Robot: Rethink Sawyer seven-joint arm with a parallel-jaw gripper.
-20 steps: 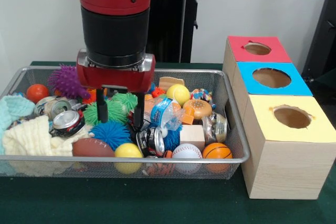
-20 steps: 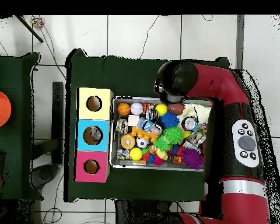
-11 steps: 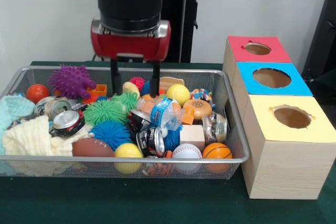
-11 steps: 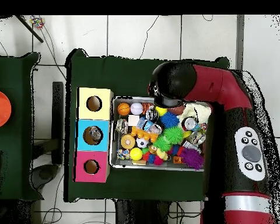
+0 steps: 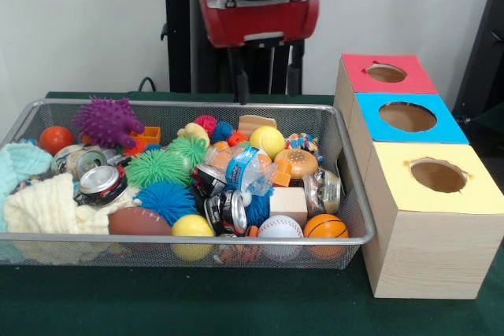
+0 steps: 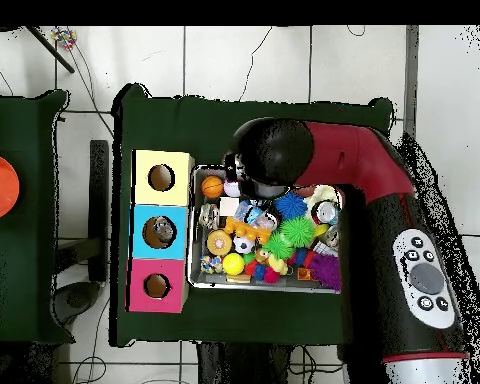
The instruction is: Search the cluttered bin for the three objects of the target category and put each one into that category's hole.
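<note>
- No word, brand name or number can be read in either view.
- The crushed cans [image 5: 101,182] in the wire bin [image 5: 346,186] carry printed markings, but these are too small and blurred to make out.
- The blue label on the plastic bottle [image 5: 242,169], near the middle of the bin, shows white shapes that cannot be read as letters.
- The red, blue and yellow box tops [image 5: 409,120] beside the bin are plain, with no lettering.
</note>
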